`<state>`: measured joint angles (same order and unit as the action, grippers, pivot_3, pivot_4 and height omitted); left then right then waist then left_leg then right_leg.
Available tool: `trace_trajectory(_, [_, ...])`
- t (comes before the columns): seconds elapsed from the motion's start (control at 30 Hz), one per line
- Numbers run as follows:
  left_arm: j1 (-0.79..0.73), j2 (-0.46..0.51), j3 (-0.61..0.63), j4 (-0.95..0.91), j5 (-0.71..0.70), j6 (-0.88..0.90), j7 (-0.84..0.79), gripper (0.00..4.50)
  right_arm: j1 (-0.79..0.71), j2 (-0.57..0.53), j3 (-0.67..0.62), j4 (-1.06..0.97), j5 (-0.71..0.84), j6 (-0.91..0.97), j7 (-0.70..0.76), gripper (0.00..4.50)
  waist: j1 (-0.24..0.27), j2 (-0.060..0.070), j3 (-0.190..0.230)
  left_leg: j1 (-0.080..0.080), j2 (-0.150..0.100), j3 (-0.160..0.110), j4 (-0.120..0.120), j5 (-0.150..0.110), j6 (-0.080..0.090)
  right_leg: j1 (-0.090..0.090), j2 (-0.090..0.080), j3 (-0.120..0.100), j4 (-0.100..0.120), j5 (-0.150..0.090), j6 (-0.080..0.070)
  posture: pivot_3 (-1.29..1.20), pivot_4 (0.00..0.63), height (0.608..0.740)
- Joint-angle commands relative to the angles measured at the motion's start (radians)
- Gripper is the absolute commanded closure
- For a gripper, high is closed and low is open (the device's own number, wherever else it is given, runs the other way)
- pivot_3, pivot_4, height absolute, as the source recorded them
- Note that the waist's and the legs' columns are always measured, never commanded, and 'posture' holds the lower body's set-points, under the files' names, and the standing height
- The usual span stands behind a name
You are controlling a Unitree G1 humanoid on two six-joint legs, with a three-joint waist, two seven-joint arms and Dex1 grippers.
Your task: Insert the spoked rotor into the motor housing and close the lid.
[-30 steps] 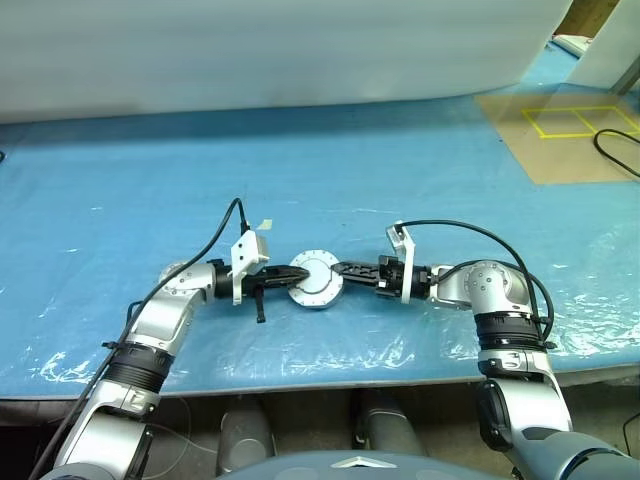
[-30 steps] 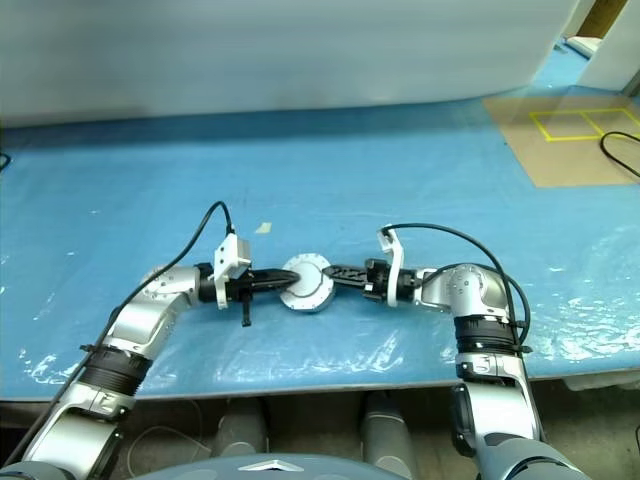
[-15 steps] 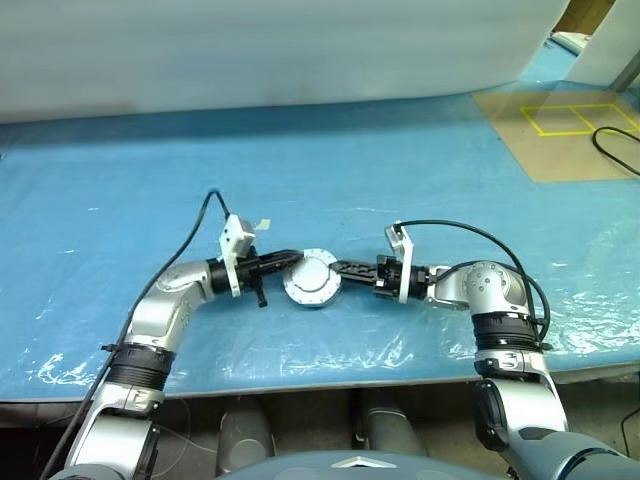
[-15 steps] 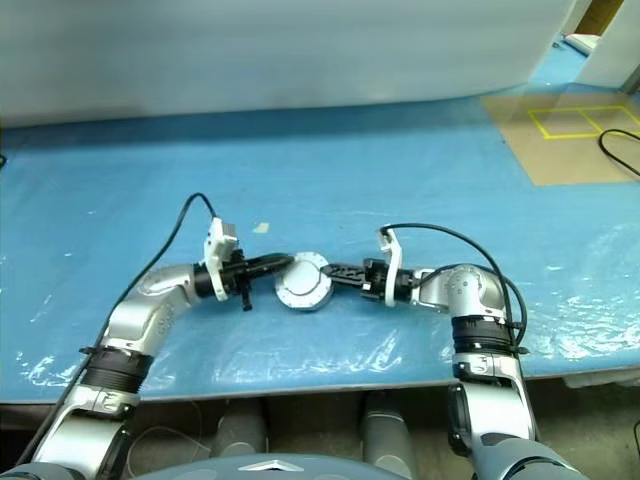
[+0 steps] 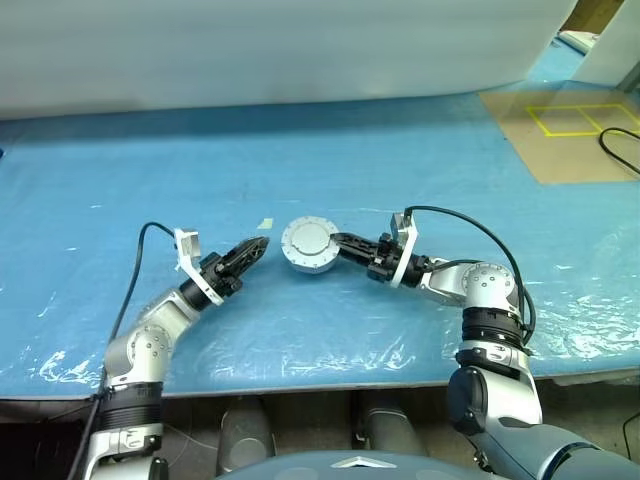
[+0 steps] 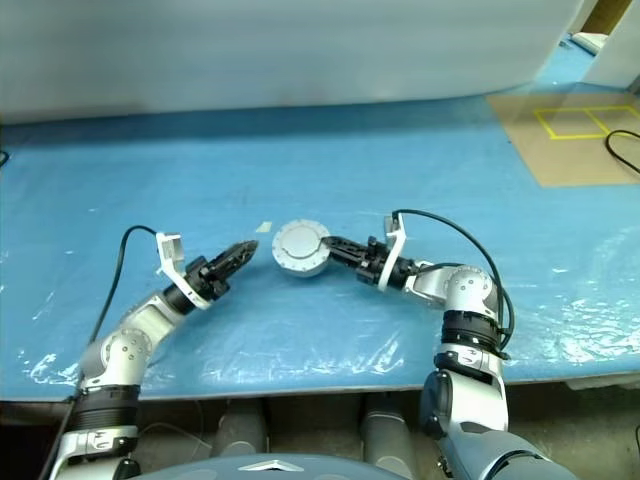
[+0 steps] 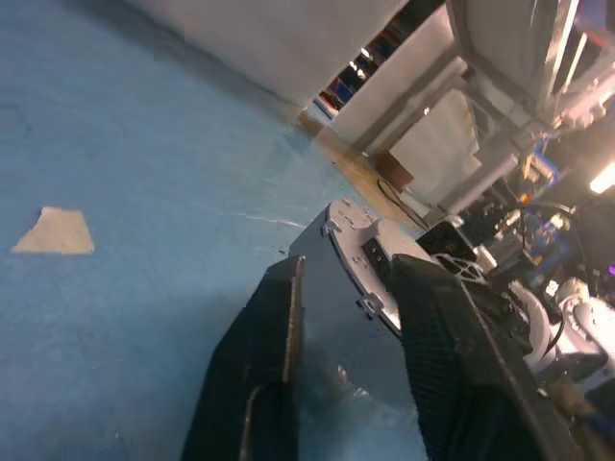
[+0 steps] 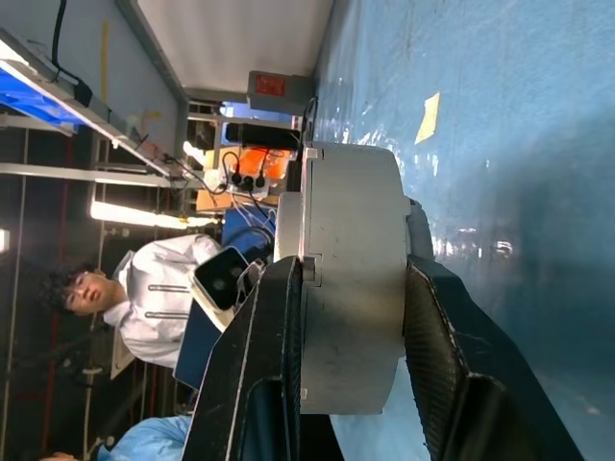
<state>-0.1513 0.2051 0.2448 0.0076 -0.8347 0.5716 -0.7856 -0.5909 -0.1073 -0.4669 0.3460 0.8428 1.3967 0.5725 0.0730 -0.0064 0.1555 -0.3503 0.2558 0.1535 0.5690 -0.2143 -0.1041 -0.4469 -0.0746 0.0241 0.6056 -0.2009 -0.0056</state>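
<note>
The motor housing is a short pale-grey round body over the middle of the blue sheet. The lid sits on it, plain grey face up. My right gripper reaches in from the right and is shut on the housing; in the right wrist view its fingers press both flat ends of the housing. My left gripper is a short way to the housing's left, open and empty. Its fingers frame a bare gap, with the housing beyond. The spoked rotor is hidden.
A small scrap of tape lies on the blue sheet just behind the left gripper. A brown board with yellow lines and a black cable lie far right. A white backdrop stands behind. A person sits beyond the table.
My left gripper has moved away from the housing, opened, rolled and drawn back to the left. The right gripper keeps its hold and has carried the housing slightly away from me.
</note>
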Motion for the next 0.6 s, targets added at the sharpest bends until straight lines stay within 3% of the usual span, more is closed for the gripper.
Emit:
trace_trajectory(0.03, [0.012,-0.037,0.037,-0.072,-0.091,0.037,0.058,1.61,-0.035,0.017,-0.044,-0.034,0.083,-0.006,0.002,3.42,-0.001,0.000,0.000,0.000,0.000,0.000,0.000,0.000,0.000,0.000,0.000,0.000,0.000,0.000,0.000,0.00,0.150,0.740])
trace_trajectory(0.2, [0.015,-0.054,0.039,-0.102,-0.166,0.115,0.123,0.03,-0.036,0.033,-0.047,-0.042,0.101,-0.012,-0.019,3.42,-0.002,0.000,0.000,0.000,0.000,0.000,0.000,0.000,0.000,0.000,0.000,0.000,0.000,0.000,0.000,0.00,0.150,0.740])
trace_trajectory(0.47, [0.010,-0.044,0.039,-0.105,-0.259,0.224,0.171,0.03,-0.035,0.050,-0.045,-0.050,0.124,-0.022,-0.032,3.42,-0.004,0.000,0.000,0.001,0.000,0.000,-0.001,0.000,0.000,0.000,0.001,0.000,0.000,0.000,0.000,0.00,0.150,0.740])
trace_trajectory(0.6, [0.001,-0.045,0.004,-0.099,-0.232,0.230,0.177,0.03,-0.032,0.060,-0.035,-0.059,0.138,-0.025,-0.032,3.42,-0.004,0.000,0.000,0.001,-0.001,0.000,-0.001,0.000,0.000,0.000,0.001,0.000,0.000,0.000,0.001,0.00,0.150,0.740])
